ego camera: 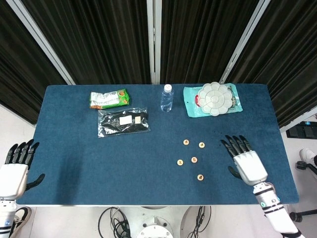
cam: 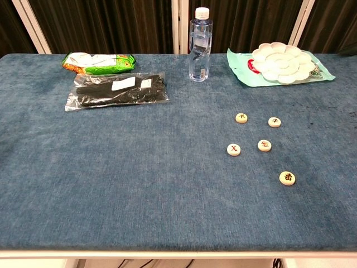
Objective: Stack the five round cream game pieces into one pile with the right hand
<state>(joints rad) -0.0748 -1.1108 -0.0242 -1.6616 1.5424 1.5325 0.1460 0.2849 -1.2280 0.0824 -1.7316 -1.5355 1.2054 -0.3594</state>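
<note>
Several round cream game pieces lie apart on the blue table (ego camera: pixel 89 163), right of centre: one piece (ego camera: pixel 185 142), a second (ego camera: pixel 201 145), a third (ego camera: pixel 180 162), a fourth (ego camera: pixel 194 159) and the nearest piece (ego camera: pixel 200 177). The chest view shows the same pieces, such as the nearest piece (cam: pixel 286 178) and a far one (cam: pixel 241 118). My right hand (ego camera: pixel 246 161) hovers over the table just right of the pieces, fingers spread, holding nothing. My left hand (ego camera: pixel 14 167) rests off the table's left edge, open and empty. Neither hand shows in the chest view.
At the back stand a water bottle (ego camera: pixel 167 98), a green snack bag (ego camera: pixel 109 98), a black item in a clear bag (ego camera: pixel 123 121) and a white flower-shaped palette (ego camera: pixel 214 98) on a teal packet. Dark curtains hang behind the table.
</note>
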